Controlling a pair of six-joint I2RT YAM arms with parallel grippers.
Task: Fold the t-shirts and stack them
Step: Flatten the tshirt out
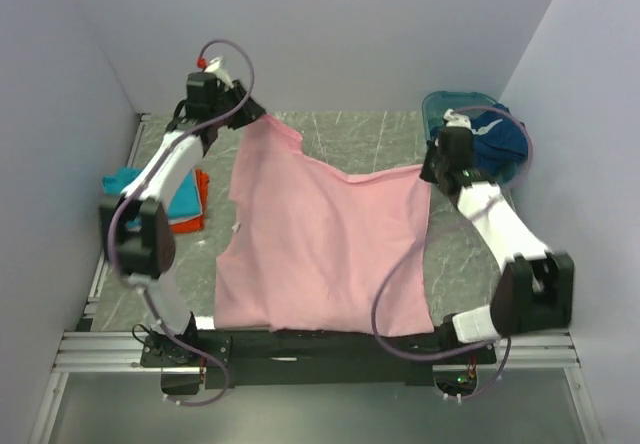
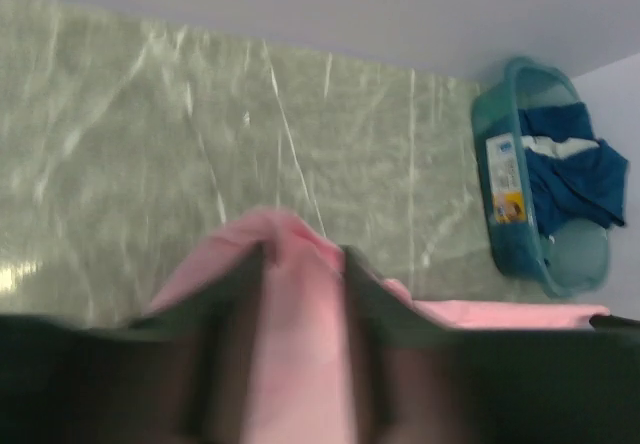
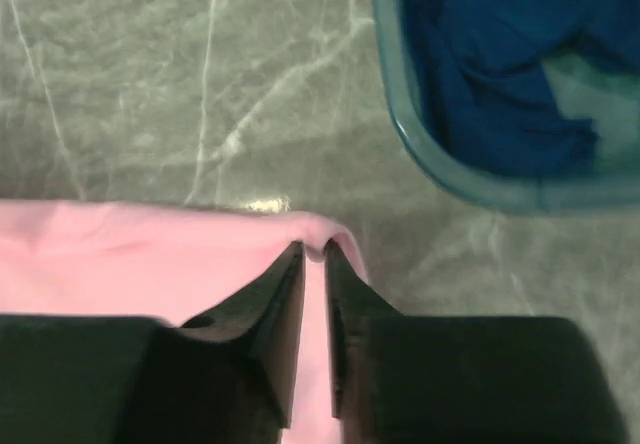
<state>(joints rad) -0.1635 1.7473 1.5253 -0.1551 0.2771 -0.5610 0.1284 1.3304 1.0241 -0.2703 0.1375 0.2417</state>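
Observation:
The light pink t-shirt (image 1: 320,244) hangs stretched between my two grippers above the table, its lower hem near the front edge. My left gripper (image 1: 250,114) is opening on its far left corner, with pink cloth bunched between the fingers in the left wrist view (image 2: 300,294). My right gripper (image 1: 432,172) is shut on its right corner; the cloth is pinched between the fingertips in the right wrist view (image 3: 314,254). Folded teal (image 1: 125,179) and orange (image 1: 195,214) t-shirts lie stacked at the left. The dark blue t-shirt (image 1: 495,139) with white trim lies in the basin.
The rigid teal plastic basin (image 1: 440,104) stands at the back right corner; it also shows in the left wrist view (image 2: 500,164) and the right wrist view (image 3: 420,144). Grey walls close in the back and both sides. The marbled grey tabletop (image 1: 370,144) shows behind the shirt.

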